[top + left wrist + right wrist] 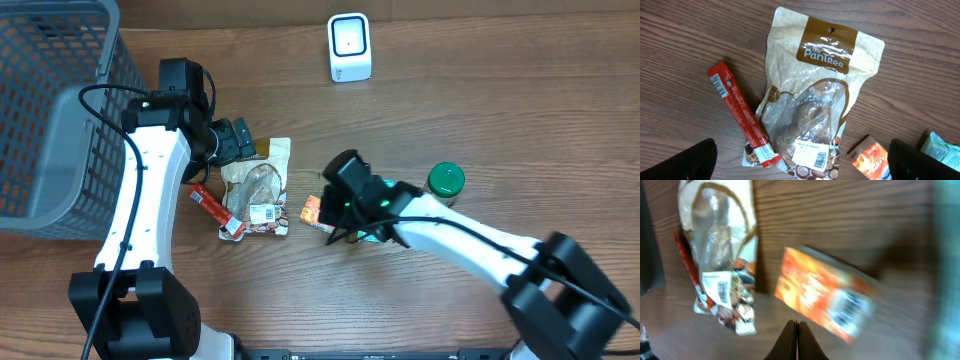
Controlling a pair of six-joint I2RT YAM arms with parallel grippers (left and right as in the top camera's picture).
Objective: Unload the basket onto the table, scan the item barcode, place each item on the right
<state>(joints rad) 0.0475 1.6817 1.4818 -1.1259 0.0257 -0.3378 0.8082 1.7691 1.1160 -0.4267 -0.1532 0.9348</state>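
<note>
A: Overhead. Item positions?
B: Snack pouch (258, 185) flat near mid-worktop. Red stick packet (212, 208) lying across its near left corner. Orange packet (313, 211) just right of the pouch. White scanner (349, 47) upright near the far edge, well apart from all three. Green-lidded jar (445, 180) further right; grey basket (45, 130) at the left edge.
A: Hands?
B: Left hand (238, 145) by the pouch's far left corner. Right hand (332, 218) beside the orange packet.
A: Left wrist view.
B: Fingers (682, 162) spread wide at the lower corners, nothing held. Barcode label (810, 154) on the pouch face up between them.
A: Right wrist view.
B: Fingers (796, 339) pressed together, empty, tips just short of the blurred orange packet. Pouch label visible at left.
</note>
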